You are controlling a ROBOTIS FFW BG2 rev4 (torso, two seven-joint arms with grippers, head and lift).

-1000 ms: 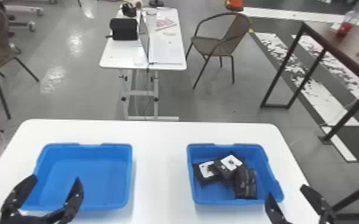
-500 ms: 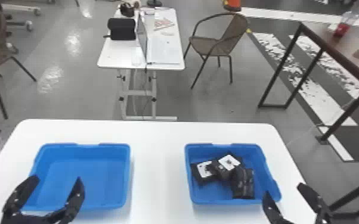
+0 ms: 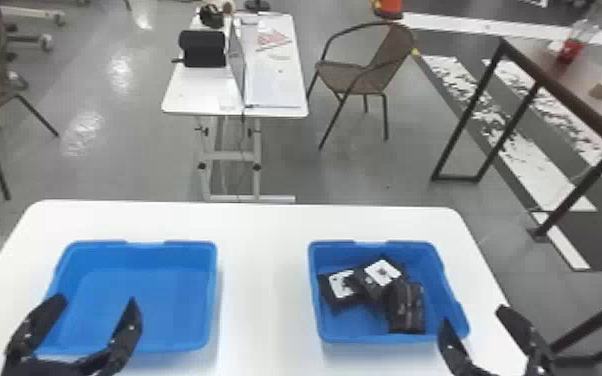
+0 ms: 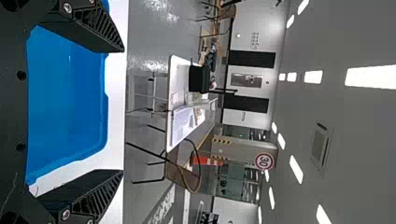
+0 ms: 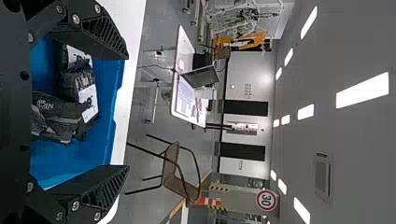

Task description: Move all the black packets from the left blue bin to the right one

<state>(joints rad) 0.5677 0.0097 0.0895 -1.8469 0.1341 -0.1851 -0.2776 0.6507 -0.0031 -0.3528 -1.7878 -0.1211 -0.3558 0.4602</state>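
In the head view the right blue bin (image 3: 335, 330) holds several black packets (image 3: 406, 307), bunched together, two with white labels. The left blue bin (image 3: 150, 300) has nothing inside. My left gripper (image 3: 97, 305) is open over that bin's near left part. My right gripper (image 3: 475, 315) stands open at the right bin's near right corner. In the left wrist view, my left gripper (image 4: 123, 111) has its fingers wide apart before the bare bin. The right wrist view has my right gripper (image 5: 128, 113) also spread, with the packets (image 5: 77, 88) lying beyond it in the bin.
Both bins rest on a white table (image 3: 265, 280), with a bare strip between them. Behind it stand a second white table (image 3: 205, 95) with a laptop, a brown chair (image 3: 350, 75), and a dark table (image 3: 565, 85) at the right.
The whole head view scene has shifted slightly to the left, bins and background together. Both grippers stay open and the packets keep their arrangement in the right bin.
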